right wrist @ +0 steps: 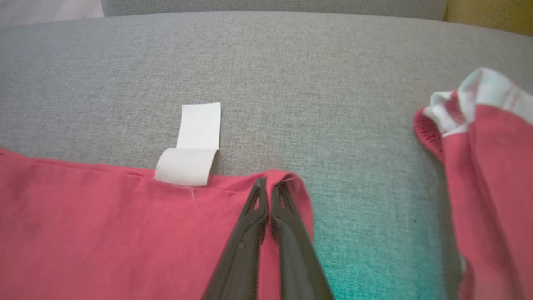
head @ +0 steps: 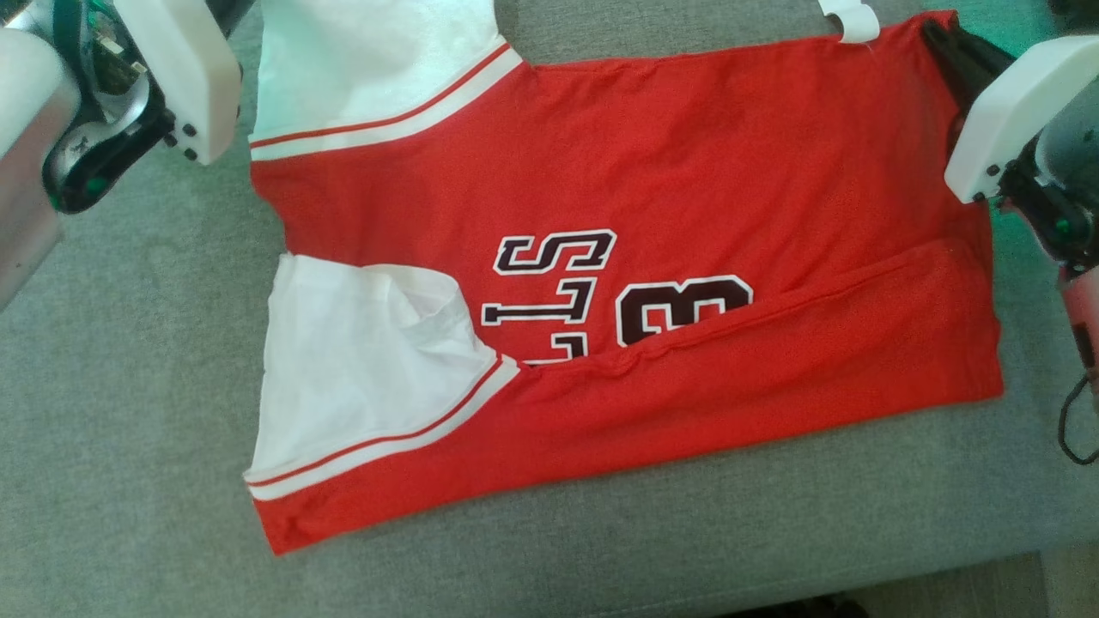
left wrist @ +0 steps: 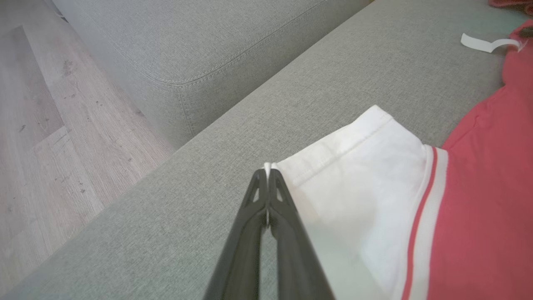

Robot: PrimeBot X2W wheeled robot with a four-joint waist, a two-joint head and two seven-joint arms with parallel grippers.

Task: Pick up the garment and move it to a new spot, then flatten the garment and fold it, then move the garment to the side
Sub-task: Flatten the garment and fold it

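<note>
Garment (head: 652,197), red and white-sleeved, lies half-folded; left tool (left wrist: 267,173) pinches sleeve (left wrist: 354,166), right tool (right wrist: 268,183) seemingly hem (right wrist: 291,179).

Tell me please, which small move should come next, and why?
Probably lift both slightly and carry the far edge over. The left end effector is shut on the white sleeve, the right end effector on the hem corner of the red jersey; the near flap is already folded.
</note>
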